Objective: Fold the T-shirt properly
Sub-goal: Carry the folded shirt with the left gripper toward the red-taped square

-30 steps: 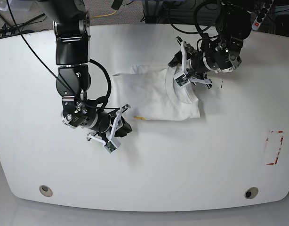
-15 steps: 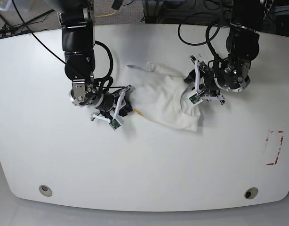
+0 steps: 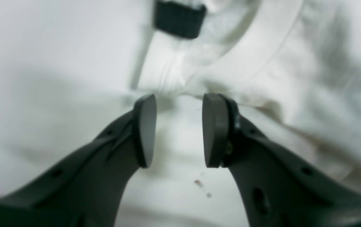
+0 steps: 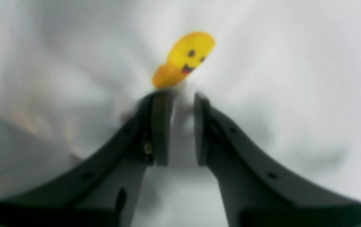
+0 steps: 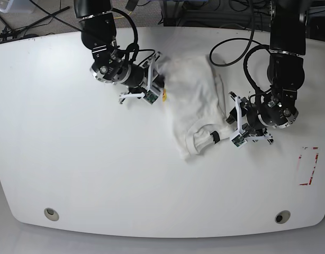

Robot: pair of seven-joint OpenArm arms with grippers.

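— What has changed in the base view?

— The T-shirt (image 5: 197, 100) has swung round. Half a second ago it lay spread crosswise between the arms. Now it runs as a narrower, bunched band from the far side of the table (image 5: 99, 174) down toward the middle, with the collar opening at the nearer end. The right gripper (image 5: 156, 87) has gone up toward the far edge, at the shirt's upper corner. The left gripper (image 5: 232, 126) has come nearer, just beside the collar end.

— And room to move?

— Plenty. The near half of the table is bare white, apart from two round fittings (image 5: 51, 214) close to the front edge and a red marking (image 5: 309, 165) well off to one side. The shirt's far end lies near the back edge, where cables hang.

— The left wrist view?

— It is blurred. The fingers (image 3: 144, 129) stand clearly apart with bare table between them. The ribbed collar (image 3: 256, 53) and a seam sit right at their tips, and I cannot tell if they touch. A black tag (image 3: 180, 19) shows beyond, inside the neck.

— So nothing is gripped there?

— Nothing lies between the pads.

— The right wrist view?

— Blurred too. Its fingers are drawn close, with only a thin gap, and pale cloth seems pinched in it. A yellow smiling print (image 4: 185, 58) sits just past the tips, and white folds fill the left side.
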